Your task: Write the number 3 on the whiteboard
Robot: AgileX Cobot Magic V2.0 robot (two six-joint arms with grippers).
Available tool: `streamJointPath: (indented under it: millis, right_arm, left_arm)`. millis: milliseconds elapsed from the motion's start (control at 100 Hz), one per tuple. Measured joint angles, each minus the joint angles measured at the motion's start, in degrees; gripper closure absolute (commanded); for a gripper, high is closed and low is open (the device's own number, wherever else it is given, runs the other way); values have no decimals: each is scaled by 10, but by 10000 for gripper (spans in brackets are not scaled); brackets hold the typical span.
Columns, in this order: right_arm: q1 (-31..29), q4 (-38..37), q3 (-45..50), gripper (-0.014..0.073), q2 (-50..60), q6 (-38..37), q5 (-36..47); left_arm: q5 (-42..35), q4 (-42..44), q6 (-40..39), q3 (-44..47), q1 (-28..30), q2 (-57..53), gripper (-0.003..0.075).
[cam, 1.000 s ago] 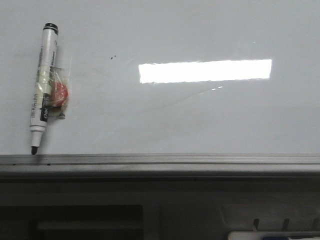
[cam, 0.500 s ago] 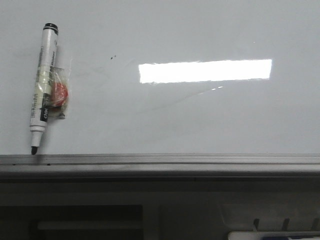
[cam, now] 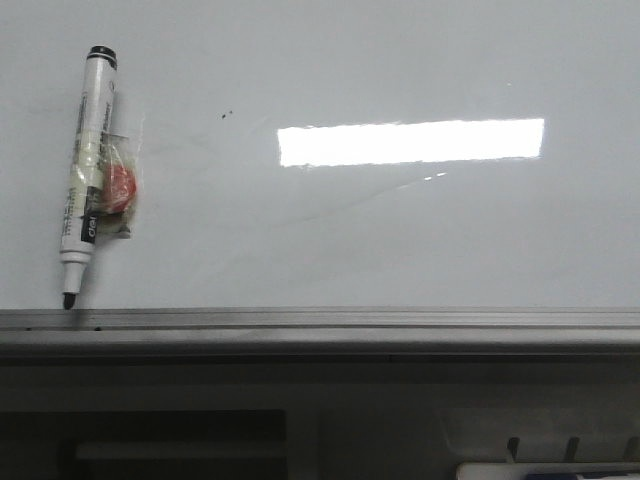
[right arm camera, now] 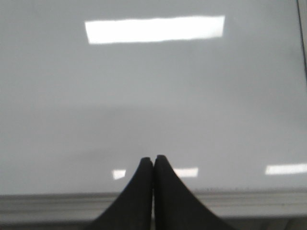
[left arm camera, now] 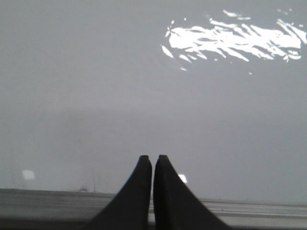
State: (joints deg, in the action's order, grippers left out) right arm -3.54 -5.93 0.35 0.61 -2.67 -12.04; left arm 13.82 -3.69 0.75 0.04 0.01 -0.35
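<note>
Whiteboard [cam: 400, 240] unmarked, no 3 drawn; both grippers pressed shut, empty.
Only the front view shows the marker [cam: 88, 170], uncapped, lying at the board's left, tip near the grey edge rail [cam: 330, 320], red-centred bundle taped on. Wrist views show left gripper [left arm camera: 152, 160] and right gripper [right arm camera: 153, 160], fingertips touching, over bare board.

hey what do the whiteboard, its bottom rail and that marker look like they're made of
Whiteboard: a glossy, pale grey-white coated surface; it mirrors a sharp bar of light.
Edge rail: probably metal, matte grey, with long straight grooves.
Marker: likely plastic, a smooth white barrel with a black end cap and a dark tip.
</note>
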Motion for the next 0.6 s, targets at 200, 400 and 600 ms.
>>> streamJointPath:
  millis: [200,400,600]
  right_arm:
    - [0,0,0,636,0,0,30]
    - [0,0,0,636,0,0,37]
    - [0,0,0,636,0,0,38]
  left_arm:
    - [-10,-1,0,0,0,0,741]
    - [-16,-1,0,0,0,0,741]
    - [-40,-1,0,0,0,0,741]
